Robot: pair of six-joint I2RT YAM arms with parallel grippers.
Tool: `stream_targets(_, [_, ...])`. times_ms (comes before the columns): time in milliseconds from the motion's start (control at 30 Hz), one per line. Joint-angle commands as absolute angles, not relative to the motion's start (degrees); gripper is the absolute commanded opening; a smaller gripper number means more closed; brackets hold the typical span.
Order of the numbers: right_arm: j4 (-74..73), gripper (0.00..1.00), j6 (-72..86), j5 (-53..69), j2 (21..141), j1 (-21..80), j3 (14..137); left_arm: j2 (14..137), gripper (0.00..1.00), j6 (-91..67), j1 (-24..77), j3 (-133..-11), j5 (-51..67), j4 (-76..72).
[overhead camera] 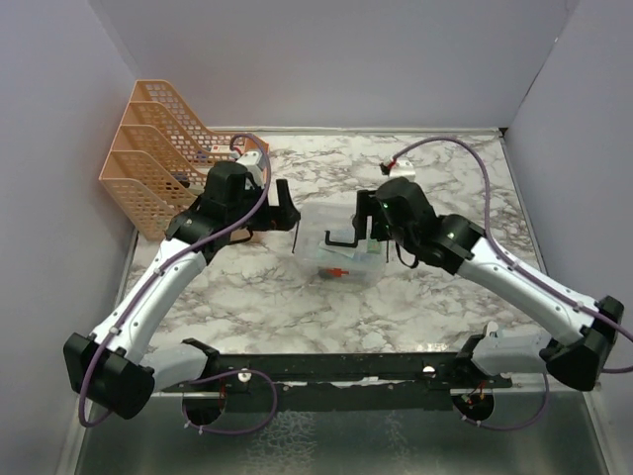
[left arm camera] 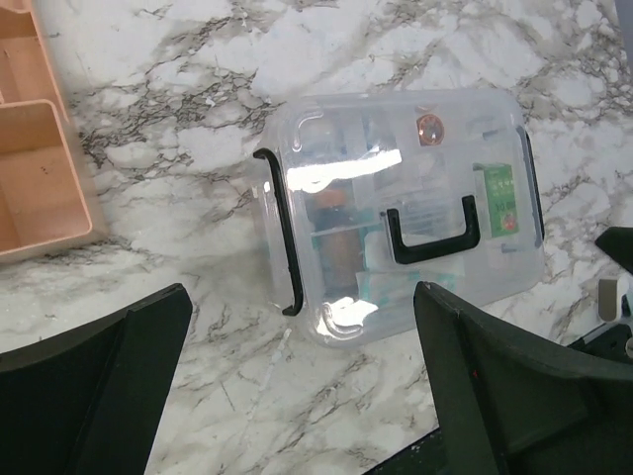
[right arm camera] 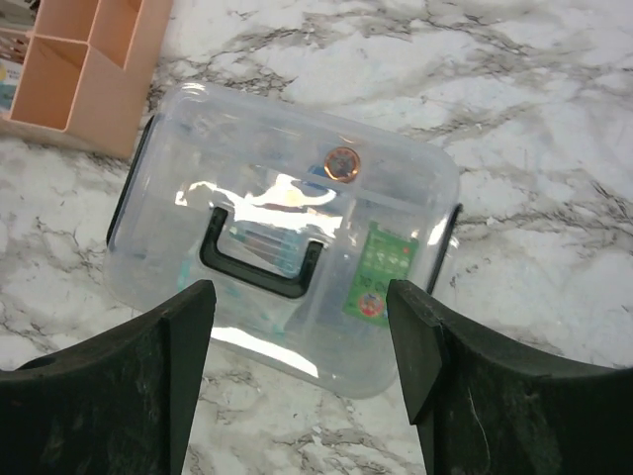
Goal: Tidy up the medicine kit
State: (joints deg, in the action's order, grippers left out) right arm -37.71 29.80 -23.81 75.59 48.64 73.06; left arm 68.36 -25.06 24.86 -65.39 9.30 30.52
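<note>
As the medicine kit (overhead camera: 338, 253) sits lid-on, the left gripper (left arm camera: 297, 332) and right gripper (right arm camera: 299, 297) flank it, both jaws spread. An orange rack (overhead camera: 158, 163) stands far left.

The medicine kit (overhead camera: 341, 259) — clear box, lid on, black handle — sits on the marble table (overhead camera: 287, 312).

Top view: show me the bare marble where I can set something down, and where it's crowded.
Free: the marble tabletop strip between the clear plastic medicine kit and the arm bases, and the back strip along the wall. Crowded: the centre, where the left gripper and right gripper flank the kit, and the left side by the orange mesh rack.
</note>
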Motion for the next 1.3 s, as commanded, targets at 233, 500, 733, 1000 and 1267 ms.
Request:
stream_targets(233, [-42.2,0.61,45.8,-23.2,60.2,48.2,53.7,58.5,0.99,-25.8,24.9,-58.0,5.6,33.6])
stream_targets(500, [-36.4,0.33,48.4,-22.4,62.9,47.8,49.9,52.9,0.99,-31.0,24.9,-56.9,4.2,35.5])
stream_targets(733, [-34.9,0.27,46.8,-24.9,66.1,46.7,50.8,49.8,0.99,-27.8,24.9,-56.7,2.4,36.9])
stream_targets(1000, [-38.0,0.28,45.0,-23.7,64.6,46.1,53.9,47.0,0.99,-27.6,24.9,-57.1,-0.9,37.7])
stream_targets(1267, [-47.5,0.63,41.5,-32.9,48.7,46.1,53.5,40.7,0.99,-24.5,24.9,-60.3,-8.3,38.9])
